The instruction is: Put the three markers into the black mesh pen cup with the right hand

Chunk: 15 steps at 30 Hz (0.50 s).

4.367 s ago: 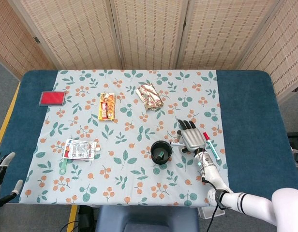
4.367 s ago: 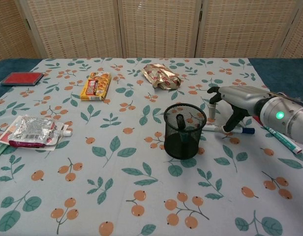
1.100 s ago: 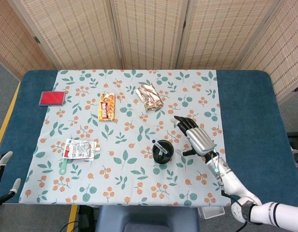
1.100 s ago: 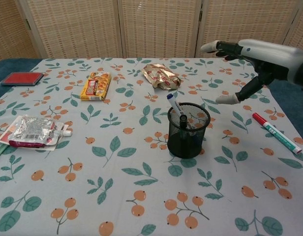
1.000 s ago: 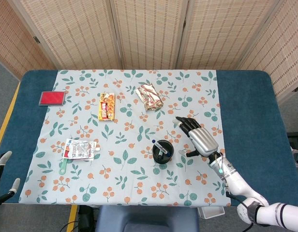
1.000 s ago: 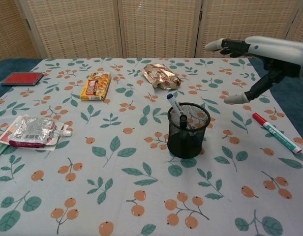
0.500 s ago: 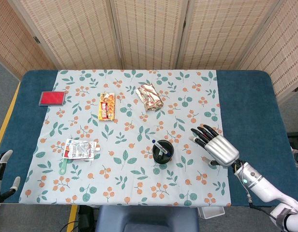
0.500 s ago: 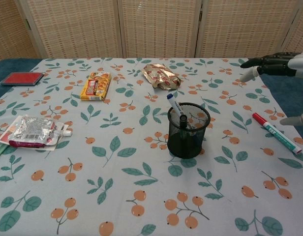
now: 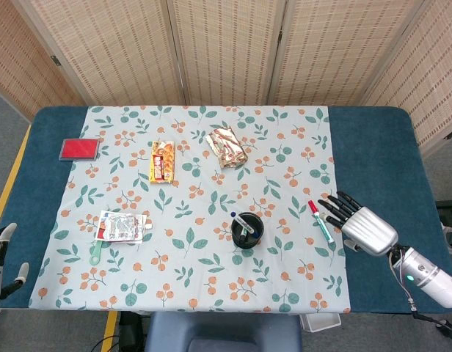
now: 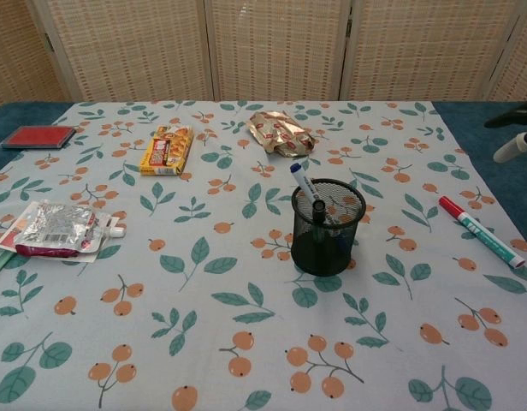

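Pulled back from over the cloth's right side since a second ago, the right hand (image 9: 360, 227) now hangs past the cloth's right edge with its fingers (image 9: 334, 208) spread and nothing in them. Just to the hand's left the red-capped marker (image 9: 321, 221) lies flat on the cloth, its fingertips near it, while farther left two markers stand in the cup, one with a blue cap (image 10: 301, 180) leaning out. Only a small part of the left hand (image 9: 0, 253) shows at the table's left side, and I cannot tell how it is set.

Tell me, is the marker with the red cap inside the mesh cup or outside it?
Outside. The red-capped marker lies flat on the tablecloth, right of the black mesh cup, untouched by either hand.
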{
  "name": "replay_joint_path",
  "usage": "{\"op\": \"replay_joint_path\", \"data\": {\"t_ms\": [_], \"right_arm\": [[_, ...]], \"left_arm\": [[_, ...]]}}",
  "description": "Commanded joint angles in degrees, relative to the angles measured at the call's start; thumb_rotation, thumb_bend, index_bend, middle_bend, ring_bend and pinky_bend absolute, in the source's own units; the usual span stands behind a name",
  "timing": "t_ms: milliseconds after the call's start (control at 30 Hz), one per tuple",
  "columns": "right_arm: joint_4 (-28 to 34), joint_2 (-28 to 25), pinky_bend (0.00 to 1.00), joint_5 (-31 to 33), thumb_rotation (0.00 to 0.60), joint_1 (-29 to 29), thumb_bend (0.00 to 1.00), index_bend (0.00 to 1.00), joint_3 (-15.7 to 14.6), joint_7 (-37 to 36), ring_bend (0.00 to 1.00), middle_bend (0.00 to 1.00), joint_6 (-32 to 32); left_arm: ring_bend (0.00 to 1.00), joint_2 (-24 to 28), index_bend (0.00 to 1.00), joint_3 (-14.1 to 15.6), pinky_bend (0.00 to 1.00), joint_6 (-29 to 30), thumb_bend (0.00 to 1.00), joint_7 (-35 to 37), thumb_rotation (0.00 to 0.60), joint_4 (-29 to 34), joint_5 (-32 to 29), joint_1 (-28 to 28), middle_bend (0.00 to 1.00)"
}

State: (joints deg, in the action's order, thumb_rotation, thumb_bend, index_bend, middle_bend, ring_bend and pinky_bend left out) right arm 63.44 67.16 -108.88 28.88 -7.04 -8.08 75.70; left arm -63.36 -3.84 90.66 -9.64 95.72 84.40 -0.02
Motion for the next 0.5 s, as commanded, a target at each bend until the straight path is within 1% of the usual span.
{"op": "replay_joint_path", "data": {"t_ms": [33,300,500], "right_arm": [[-7.52,2.75,0.00,-1.21,0.600,-1.25,0.22,0.20,-1.26,0.23,0.00,0.00,1.79],[-21.81,10.31,0.00,-1.68,0.600,-1.47,0.22,0.21,-2.51,-3.94,0.00,0.00,2.89],[-30.15,15.02,0.00,-2.83,0.600,-0.78,0.23,0.30,-3.77,-6.34,0.00,0.01,4.42]], "left_arm": [[0.05,-0.13,0.02,0.13,0.26,0.17,0.40,-0.33,0.600,0.11,0.17,0.06,0.16],[0.05,-0.45,0.02,0.44,0.26,0.14,0.40,-1.13,0.600,0.33,0.33,0.07,0.16],[0.05,-0.38,0.02,0.41,0.26,0.14,0.40,-0.99,0.600,0.18,0.15,0.07,0.16]]}}
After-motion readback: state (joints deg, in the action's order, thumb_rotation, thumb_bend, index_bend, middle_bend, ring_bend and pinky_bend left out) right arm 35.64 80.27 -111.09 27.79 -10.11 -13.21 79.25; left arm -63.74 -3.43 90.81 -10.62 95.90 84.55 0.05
